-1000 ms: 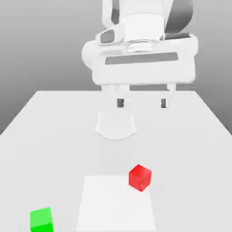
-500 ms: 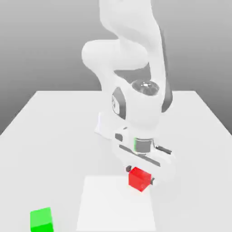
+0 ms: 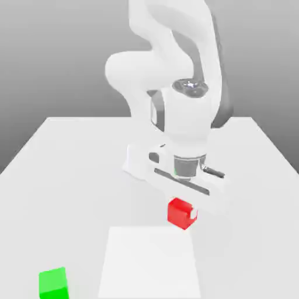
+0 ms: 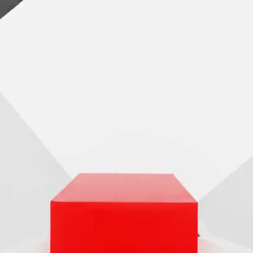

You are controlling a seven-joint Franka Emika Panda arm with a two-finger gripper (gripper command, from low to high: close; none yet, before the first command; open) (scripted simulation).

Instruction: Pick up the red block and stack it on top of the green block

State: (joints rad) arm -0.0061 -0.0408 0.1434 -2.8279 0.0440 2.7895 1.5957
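Note:
The red block (image 3: 178, 211) hangs a little above the white table, with my gripper (image 3: 181, 214) shut on it from above. A white fingertip (image 3: 193, 215) shows on the block's side toward the exterior view's right. In the hand view the red block (image 4: 123, 212) sits close up between the jaws, its top face showing. The green block (image 3: 54, 284) rests on the table near the front edge at the exterior view's left, well apart from the gripper.
A paler white square patch (image 3: 149, 266) lies on the table (image 3: 70, 163) just in front of and below the held block. The arm's base (image 3: 140, 163) stands behind it at the table's middle.
The arm dropped from high above the table onto the red block, the fingers shut on it, and the block has now risen slightly off the surface.

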